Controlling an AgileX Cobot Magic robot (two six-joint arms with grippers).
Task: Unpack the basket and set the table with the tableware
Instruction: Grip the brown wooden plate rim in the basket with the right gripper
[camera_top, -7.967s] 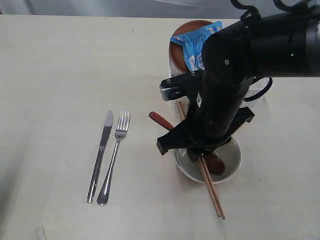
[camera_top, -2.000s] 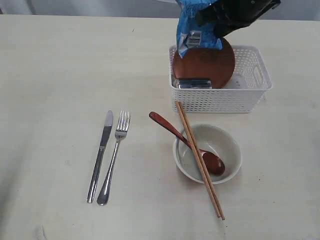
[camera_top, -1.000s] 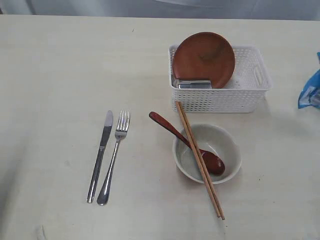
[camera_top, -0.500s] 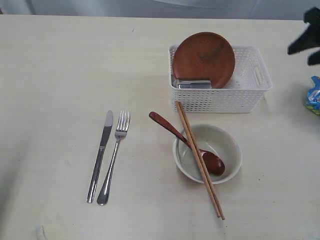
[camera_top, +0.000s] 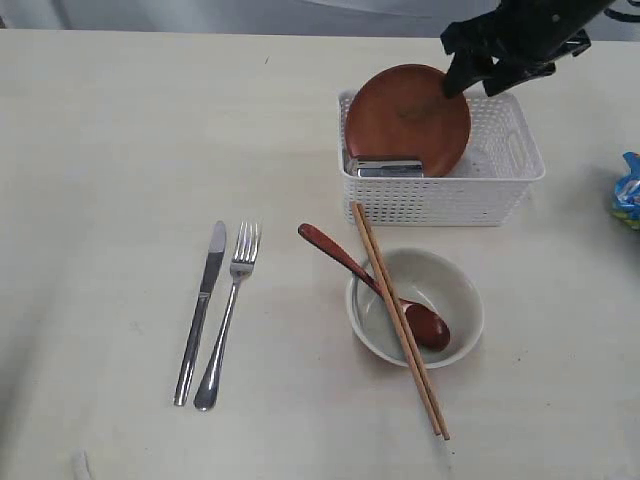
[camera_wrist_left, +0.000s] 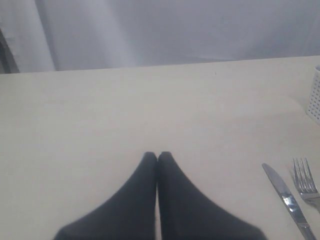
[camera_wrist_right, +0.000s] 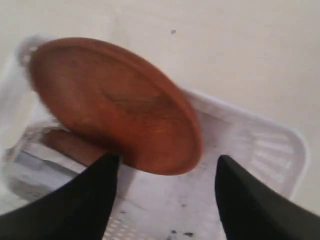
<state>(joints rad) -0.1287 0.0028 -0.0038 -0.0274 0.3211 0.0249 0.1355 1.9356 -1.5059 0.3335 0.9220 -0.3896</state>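
1. exterior view: the right gripper (camera_top: 475, 84) hovers above the basket (camera_top: 440, 200), jaws spread wide and holding nothing, over the plate (camera_top: 405, 115) that leans inside.
2. the left gripper (camera_wrist_left: 158, 156) is closed and empty above the counter (camera_top: 120, 150).
3. the bowl (camera_top: 452, 290), knife (camera_top: 203, 300) and fork (camera_top: 230, 310) lie on the counter.

The white lattice basket (camera_top: 440, 200) on the tabletop (camera_top: 120, 130) holds a tilted brown plate (camera_top: 408, 118) and a steel cup (camera_top: 383, 167). Outside, knife (camera_top: 201, 310) and fork (camera_top: 229, 315) lie parallel; spoon (camera_top: 350, 265) and chopsticks (camera_top: 398, 330) rest across the grey-green bowl (camera_top: 445, 285).
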